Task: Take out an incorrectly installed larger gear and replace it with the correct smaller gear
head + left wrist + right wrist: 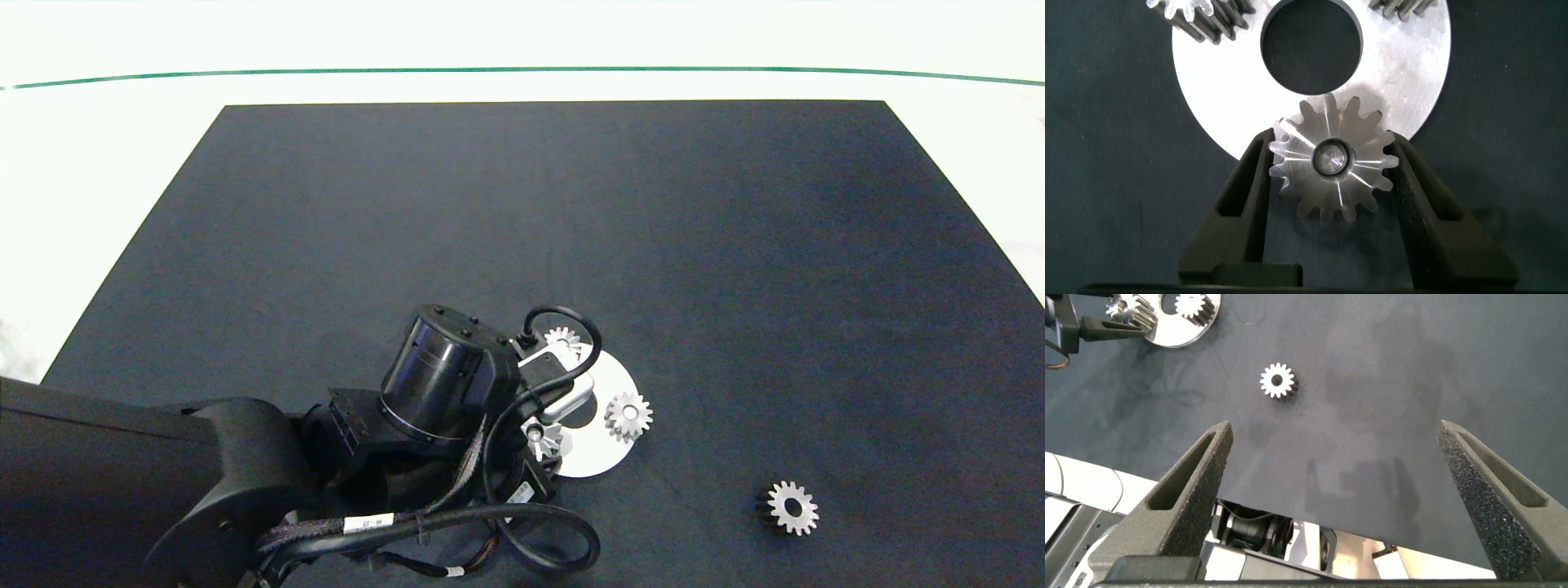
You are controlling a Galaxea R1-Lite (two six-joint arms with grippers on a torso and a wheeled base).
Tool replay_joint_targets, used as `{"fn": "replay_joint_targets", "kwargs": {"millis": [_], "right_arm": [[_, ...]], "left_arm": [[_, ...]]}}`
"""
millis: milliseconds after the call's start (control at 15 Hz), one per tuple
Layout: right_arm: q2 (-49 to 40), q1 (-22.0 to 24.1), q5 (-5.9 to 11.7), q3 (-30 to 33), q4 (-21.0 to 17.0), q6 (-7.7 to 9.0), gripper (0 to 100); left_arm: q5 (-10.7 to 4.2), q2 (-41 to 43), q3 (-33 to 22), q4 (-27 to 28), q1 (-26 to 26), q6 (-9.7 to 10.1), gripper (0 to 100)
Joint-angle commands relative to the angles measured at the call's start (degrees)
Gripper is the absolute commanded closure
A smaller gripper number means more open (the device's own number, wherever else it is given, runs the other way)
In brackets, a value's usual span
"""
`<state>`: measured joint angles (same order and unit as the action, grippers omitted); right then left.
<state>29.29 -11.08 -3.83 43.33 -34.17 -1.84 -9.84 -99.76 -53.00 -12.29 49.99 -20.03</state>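
Observation:
The larger gear (1331,159), silver with a narrow centre hole, sits at the rim of the round silver plate (1404,73). My left gripper (1331,145) is shut on it, one finger against its teeth on each side. From above, the same gear (543,438) shows under the left wrist at the plate's near-left edge. Alone on the dark mat to the right lies the smaller gear (792,507) with its wide centre hole, also in the right wrist view (1277,380). Well short of that gear, my right gripper (1335,429) hovers open and empty, outside the head view.
Two more silver gears stand on the plate (600,445), one at its far edge (563,336) and one at its right edge (628,416). The plate has a large centre hole (1310,41). The black mat (571,229) spreads bare beyond them, bordered by white table.

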Motion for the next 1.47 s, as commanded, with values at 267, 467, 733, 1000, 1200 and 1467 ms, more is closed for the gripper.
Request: {"fn": "replay_joint_targets", "kwargs": {"millis": [267, 467, 733, 1000, 1200, 1467], "right_arm": [[0.06, 0.01, -0.04, 0.0, -0.02, 0.0, 0], [-0.03, 0.01, -0.04, 0.0, 0.24, 0.0, 0], [-0.11, 0.01, -0.04, 0.09, 0.24, 0.0, 0], [-0.11, 0.01, 0.05, 0.09, 0.24, 0.0, 0], [-0.2, 0.09, 0.4, -0.08, 0.24, 0.0, 0], [-0.29, 0.27, 0.49, -0.17, 0.16, 0.08, 0]], "left_arm": [[-0.18, 2.02, -0.7, 1.83, 0.63, -0.01, 69], [-0.18, 2.99, -0.7, 1.83, 0.72, 0.78, 69], [-0.09, 4.39, -1.58, 1.92, 0.54, 1.57, 69], [-0.09, 5.98, -2.72, 4.47, -0.6, 1.66, 69], [-0.09, 7.47, -1.84, 4.47, -4.55, 1.66, 69], [-0.09, 11.34, 2.12, 4.47, -9.65, 1.4, 69]]}}
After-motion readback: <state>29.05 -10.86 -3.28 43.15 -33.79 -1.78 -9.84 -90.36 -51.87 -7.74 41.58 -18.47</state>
